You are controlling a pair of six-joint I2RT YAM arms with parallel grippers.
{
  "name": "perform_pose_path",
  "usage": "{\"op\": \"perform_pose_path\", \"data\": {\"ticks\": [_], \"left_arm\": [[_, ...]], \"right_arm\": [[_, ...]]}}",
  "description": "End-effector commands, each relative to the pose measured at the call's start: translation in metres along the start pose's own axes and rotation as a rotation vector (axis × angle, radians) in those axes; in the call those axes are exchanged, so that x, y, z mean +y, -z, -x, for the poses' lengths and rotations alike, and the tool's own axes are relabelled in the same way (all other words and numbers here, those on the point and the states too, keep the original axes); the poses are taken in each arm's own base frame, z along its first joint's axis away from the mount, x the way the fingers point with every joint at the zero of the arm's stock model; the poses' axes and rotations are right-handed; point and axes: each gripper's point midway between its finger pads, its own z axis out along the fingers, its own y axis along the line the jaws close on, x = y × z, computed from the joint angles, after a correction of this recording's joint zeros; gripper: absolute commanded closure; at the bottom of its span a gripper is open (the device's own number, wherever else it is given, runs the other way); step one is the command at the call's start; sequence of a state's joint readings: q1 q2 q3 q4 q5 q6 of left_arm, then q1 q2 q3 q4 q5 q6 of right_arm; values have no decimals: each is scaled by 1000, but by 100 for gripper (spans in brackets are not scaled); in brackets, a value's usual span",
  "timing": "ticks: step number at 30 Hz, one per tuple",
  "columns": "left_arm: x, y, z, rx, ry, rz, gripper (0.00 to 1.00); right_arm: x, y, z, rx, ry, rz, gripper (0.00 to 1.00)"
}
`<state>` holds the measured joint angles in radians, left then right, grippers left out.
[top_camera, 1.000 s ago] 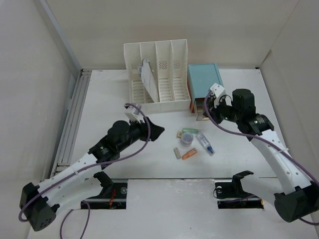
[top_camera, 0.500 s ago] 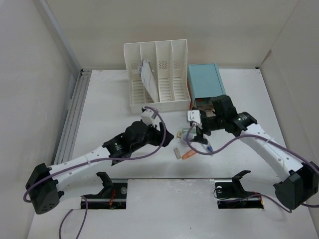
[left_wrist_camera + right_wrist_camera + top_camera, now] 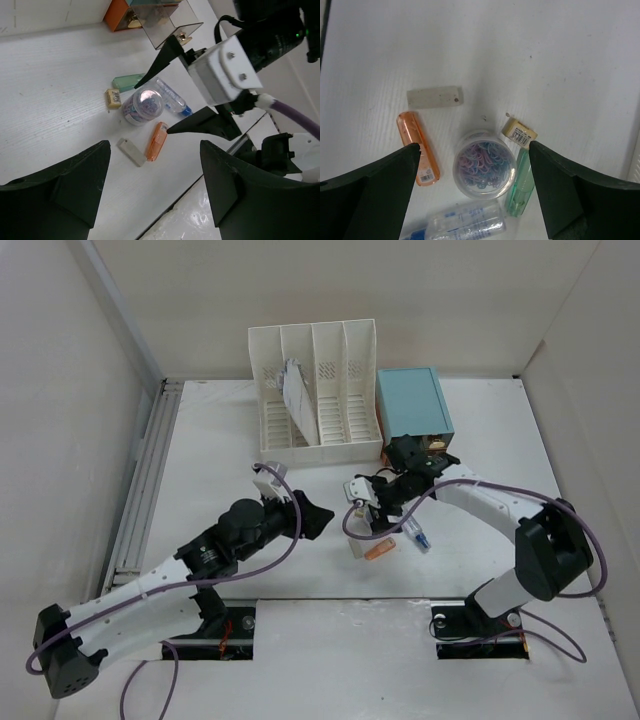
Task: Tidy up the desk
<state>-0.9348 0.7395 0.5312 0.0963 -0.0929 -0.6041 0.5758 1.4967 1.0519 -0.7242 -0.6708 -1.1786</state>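
Swinging left and nearer from the front of the light-blue drawer box (image 3: 412,403), the right hand (image 3: 372,512) now hangs over the small clutter in the middle of the worktop (image 3: 215,445). Its fingers, together a second ago, stand wide apart with nothing between them.

Nearest, the left hand (image 3: 318,520) hovers just left of the clutter, fingers apart and empty. The worktop is the white slab spreading from the arm bases to the far wall. It looks rigid and fixed, with nothing on it to grip, so tidying it probably means lifting off the loose pieces one by one.

Under the right hand sits a round clear jar of paper clips (image 3: 483,165). It is likely light, hard and smooth, so a slippery hold. Taking it across its sides should suit, kept upright in case the lid is loose.

An orange translucent stick (image 3: 417,149) lies just beside the jar, with a white block (image 3: 435,96) near it. On the other side are a green stick (image 3: 518,187) and a small yellow labelled block (image 3: 519,133). A clear tube with a blue end (image 3: 465,222) lies close by. All lie flat and low, so a pinch across the narrow width seems best.

Farther off, the drawer box has a clear drawer (image 3: 165,22) pulled out. The white file rack (image 3: 315,380) stands to its left and holds a sheet of paper (image 3: 297,392).
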Motion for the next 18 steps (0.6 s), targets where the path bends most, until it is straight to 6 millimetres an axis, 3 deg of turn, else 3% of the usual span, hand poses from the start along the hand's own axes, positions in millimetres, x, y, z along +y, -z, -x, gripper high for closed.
{"op": "perform_pose_path", "data": {"ticks": [1, 10, 18], "left_arm": [[0, 6, 2, -20, 12, -9, 31], [-3, 10, 4, -25, 13, -24, 29], [-4, 12, 6, -33, 6, -30, 29]], "right_arm": [[-29, 2, 14, -7, 52, -79, 7], [-41, -9, -12, 93, -16, -146, 8], [-29, -13, -31, 162, -43, -140, 8]]}}
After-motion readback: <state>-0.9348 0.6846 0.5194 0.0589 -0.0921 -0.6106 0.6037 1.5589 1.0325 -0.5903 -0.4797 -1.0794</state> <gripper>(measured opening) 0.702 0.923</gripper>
